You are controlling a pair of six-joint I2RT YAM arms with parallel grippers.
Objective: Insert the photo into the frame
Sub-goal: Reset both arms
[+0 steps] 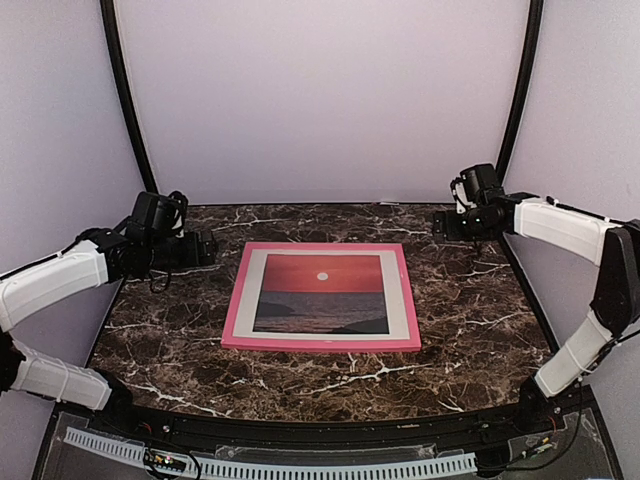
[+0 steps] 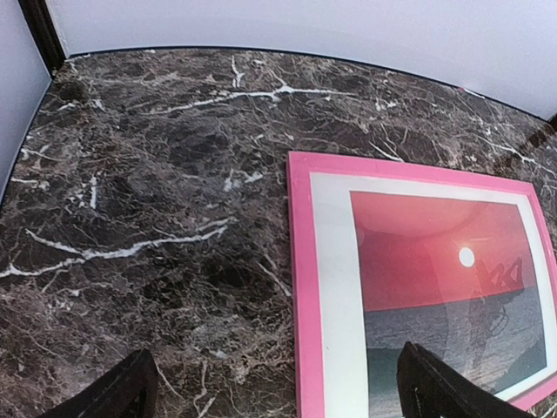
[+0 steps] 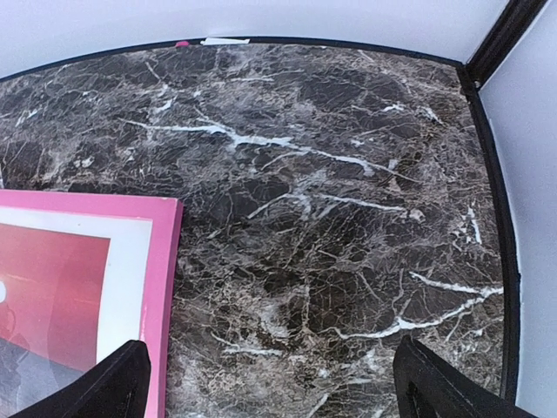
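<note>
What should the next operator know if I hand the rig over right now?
Left hand: open, empty, clear of the frame, off its far left corner.
Right hand: open, empty, off the far right corner.
The photo lies face up inside the frame, which lies flat in the middle of the table.
Done: the photo appears seated in the frame.
Left: probably nothing except checking that it sits flush, which these views cannot confirm.

No readable text, label, brand, number or sign was found on anything in the three views.
</note>
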